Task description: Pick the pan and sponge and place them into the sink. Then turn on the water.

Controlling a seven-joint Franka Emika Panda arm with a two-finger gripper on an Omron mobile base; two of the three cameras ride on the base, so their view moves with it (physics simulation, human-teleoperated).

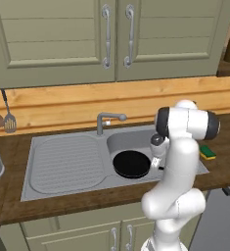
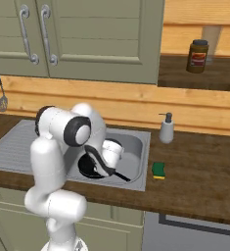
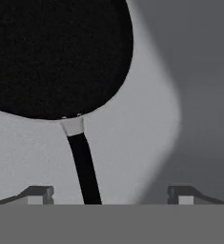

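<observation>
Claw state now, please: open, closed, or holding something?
Claw: open, its tips wide apart on both sides of the thin handle of the round black frying pan, not clamped on it.

pan point(image 3: 56, 52) cropped at frame edge, drain hidden

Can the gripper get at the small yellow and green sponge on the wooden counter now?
Probably yes. The open gripper holds nothing, and the small yellow and green sponge lies uncovered just beside the grey metal sink.

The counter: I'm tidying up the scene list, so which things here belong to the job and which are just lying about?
Job:
pan, in the sink
sponge, on the counter
faucet
claw, open over the pan handle

Lying about:
soap dispenser
jar
hanging utensils
</observation>
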